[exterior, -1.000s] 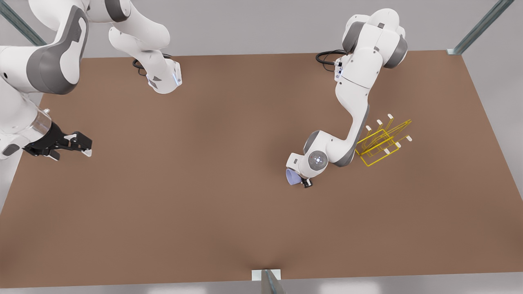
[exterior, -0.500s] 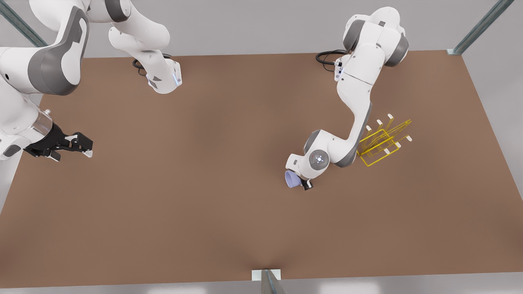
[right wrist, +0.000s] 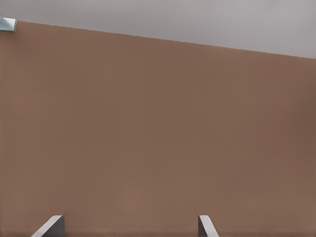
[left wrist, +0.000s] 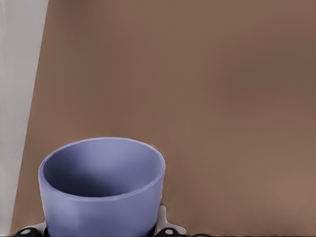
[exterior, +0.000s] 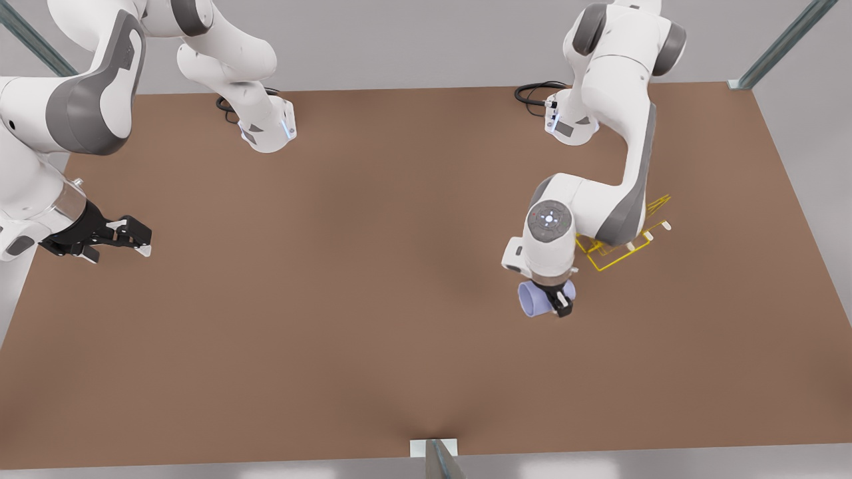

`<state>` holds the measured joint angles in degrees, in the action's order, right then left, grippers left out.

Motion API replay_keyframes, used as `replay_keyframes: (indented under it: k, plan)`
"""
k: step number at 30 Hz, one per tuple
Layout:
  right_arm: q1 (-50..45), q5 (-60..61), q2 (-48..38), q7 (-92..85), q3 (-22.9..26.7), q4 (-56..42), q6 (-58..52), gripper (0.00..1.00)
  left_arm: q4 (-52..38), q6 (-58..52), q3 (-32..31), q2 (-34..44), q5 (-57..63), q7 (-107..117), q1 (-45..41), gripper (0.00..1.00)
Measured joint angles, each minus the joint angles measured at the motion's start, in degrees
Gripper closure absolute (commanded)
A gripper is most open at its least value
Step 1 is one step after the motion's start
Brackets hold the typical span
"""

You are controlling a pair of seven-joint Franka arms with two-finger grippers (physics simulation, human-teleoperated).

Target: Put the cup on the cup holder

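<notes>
Left tool (exterior: 556, 301) is clamped on the cup (exterior: 534, 299) at 7 o'clock from the cup holder (exterior: 626, 249); right tool (exterior: 133, 238) waits, fingers apart.

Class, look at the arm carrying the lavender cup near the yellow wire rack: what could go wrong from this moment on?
1. The left claw pinches the cup by its wall, the cup lying sideways; it could slip or twist on the way.
2. The carrying arm's elbow hangs over the cup holder and could knock the thin wire prongs.
3. The mouth may miss a capped prong.

The right claw waits, open.
</notes>
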<state>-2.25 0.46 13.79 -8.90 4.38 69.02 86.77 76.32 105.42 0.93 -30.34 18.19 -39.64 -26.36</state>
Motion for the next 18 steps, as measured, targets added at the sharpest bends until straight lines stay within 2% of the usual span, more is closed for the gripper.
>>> replay_keyframes:
  k: [7, 18]
  plan:
    - [0.04, 0.03, 0.07, 0.01, 0.00, 0.00, 0.00, 0.00, -0.87, -6.72, -0.06, 0.06, 9.92, 1.35, -0.96, 0.23]
    - [0.00, -0.03, 0.03, 0.02, 0.00, 0.00, 0.00, 0.00, -0.58, -18.24, -0.08, -1.40, 40.72, 2.46, -6.53, 0.22]
